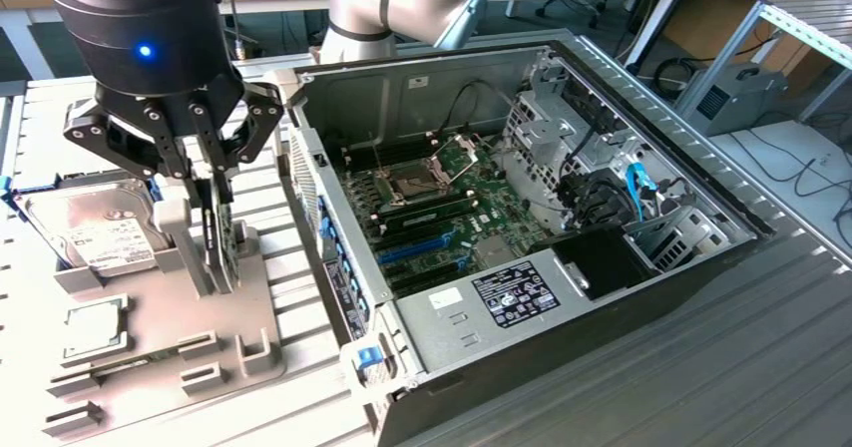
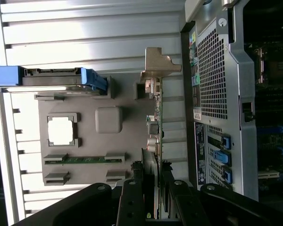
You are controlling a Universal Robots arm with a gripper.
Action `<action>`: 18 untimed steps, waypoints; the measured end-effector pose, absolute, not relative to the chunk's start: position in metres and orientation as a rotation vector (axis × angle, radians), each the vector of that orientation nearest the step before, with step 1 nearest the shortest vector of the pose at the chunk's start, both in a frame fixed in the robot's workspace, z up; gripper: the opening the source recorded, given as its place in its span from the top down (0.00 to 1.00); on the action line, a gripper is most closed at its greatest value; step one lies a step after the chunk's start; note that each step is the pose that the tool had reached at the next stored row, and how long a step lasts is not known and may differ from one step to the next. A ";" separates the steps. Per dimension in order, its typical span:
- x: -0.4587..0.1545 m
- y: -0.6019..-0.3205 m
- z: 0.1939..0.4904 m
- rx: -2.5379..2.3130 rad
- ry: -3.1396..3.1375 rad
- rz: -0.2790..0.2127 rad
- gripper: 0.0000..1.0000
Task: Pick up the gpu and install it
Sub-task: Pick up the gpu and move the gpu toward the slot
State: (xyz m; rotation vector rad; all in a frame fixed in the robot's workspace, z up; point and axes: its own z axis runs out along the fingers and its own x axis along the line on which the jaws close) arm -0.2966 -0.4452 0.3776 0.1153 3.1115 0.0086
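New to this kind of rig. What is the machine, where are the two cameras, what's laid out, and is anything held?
A robot arm ends in a gripper. One camera watches from off the arm; the other sits on the wrist, looking past the gripper. A grey tray carries a hard drive, a chip and the gpu, standing on edge. The gripper is closed on the gpu. Beside the tray lies an open PC case.

Bright light glared white off the ribbed table [image 2: 85, 42] and processor chip [image 2: 61, 131]; the computer case [image 2: 273, 28] stayed dim inside, my pincer [image 2: 157, 164] a dark silhouette.
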 end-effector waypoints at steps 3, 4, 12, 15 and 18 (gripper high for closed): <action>-0.297 -0.445 0.378 0.115 3.112 0.009 0.74; -0.297 -0.445 0.378 0.115 3.112 0.009 0.74; -0.297 -0.445 0.380 0.115 3.112 0.009 0.74; -0.297 -0.445 0.381 0.115 3.112 0.009 0.74; -0.297 -0.445 0.382 0.115 3.112 0.009 0.74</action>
